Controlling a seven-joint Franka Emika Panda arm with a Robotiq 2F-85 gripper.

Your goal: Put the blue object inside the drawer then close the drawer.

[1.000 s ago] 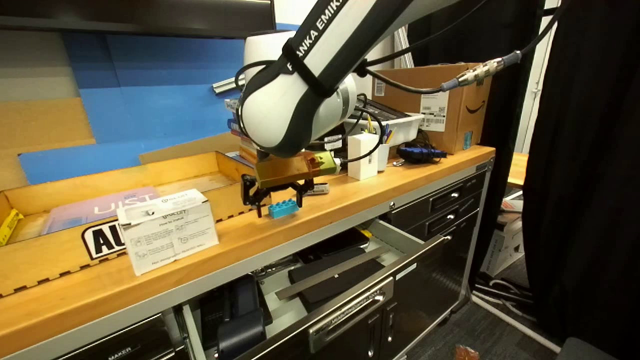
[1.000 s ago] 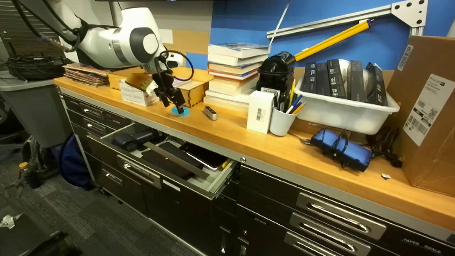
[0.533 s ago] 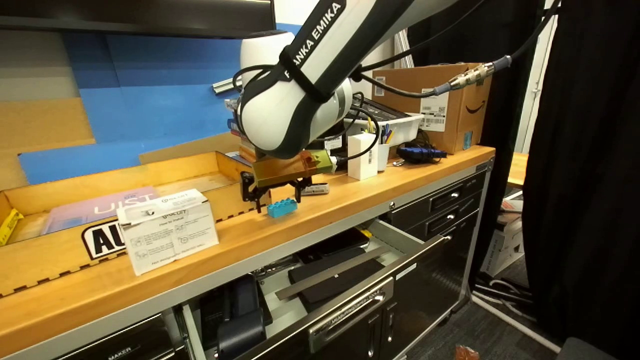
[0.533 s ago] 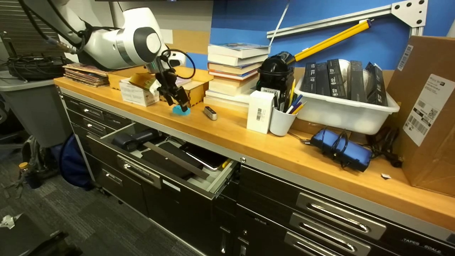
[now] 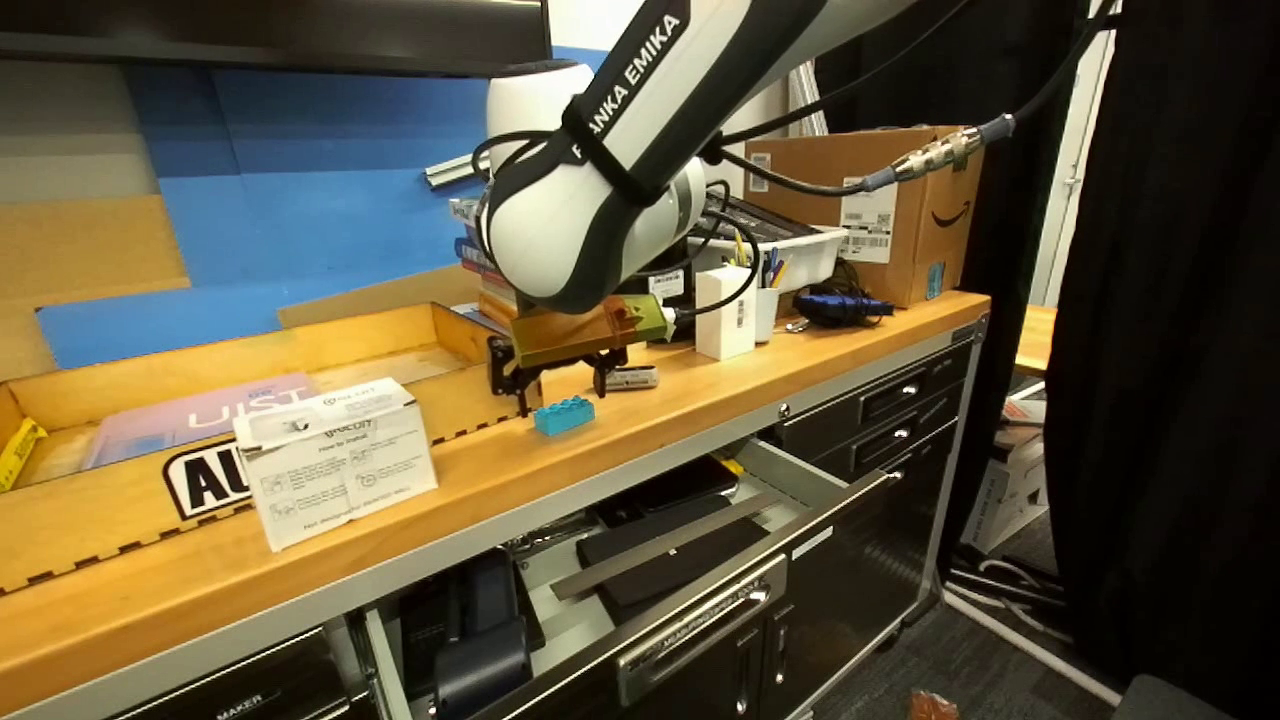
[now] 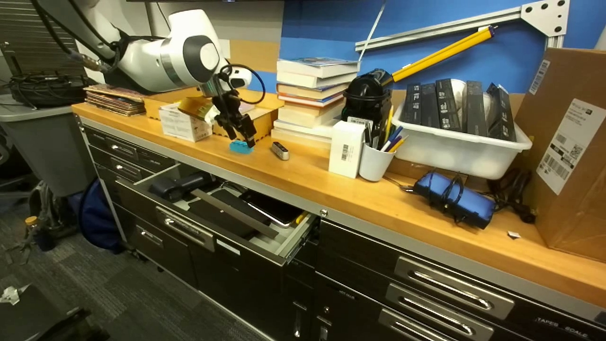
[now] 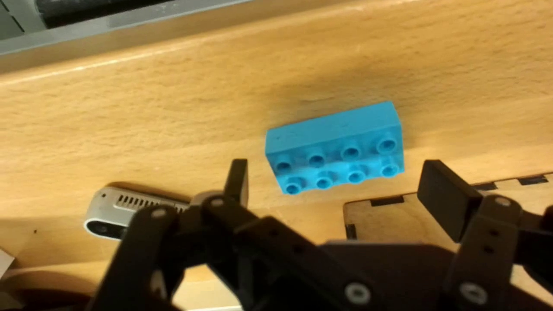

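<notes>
Under your fingers (image 7: 449, 198) runs the wooden worktop (image 6: 303, 174), and past its front edge, lower than the fingertips and out in front of them, the drawer (image 6: 258, 259) stands pulled out. The wooden tray (image 5: 85, 520) comes up close behind one finger, on the side away from the drawer, so give it room. Your gripper (image 7: 342, 190) hangs over the worktop with nothing in its grasp. The grey gadget (image 7: 108, 211) lies just outside the other finger, partly hidden by it in the wrist view. Your next move turns on the blue toy brick (image 7: 337, 147): it rests studs up, below the fingers and between them, and the wrist view puts it to the drawer side of the line joining the tips. Its long axis runs roughly from one finger to the other, perhaps a touch askew, so squeezing as you are lined up would, I judge, meet its short ends. You would likely need to drop lower first, and maybe ease toward the drawer. The fingers are spread wide, somewhat more than the brick's length; bare wood shows between each tip and the nearest end, so they seem to touch nothing. How high the tips stand over the studs, I cannot tell.
</notes>
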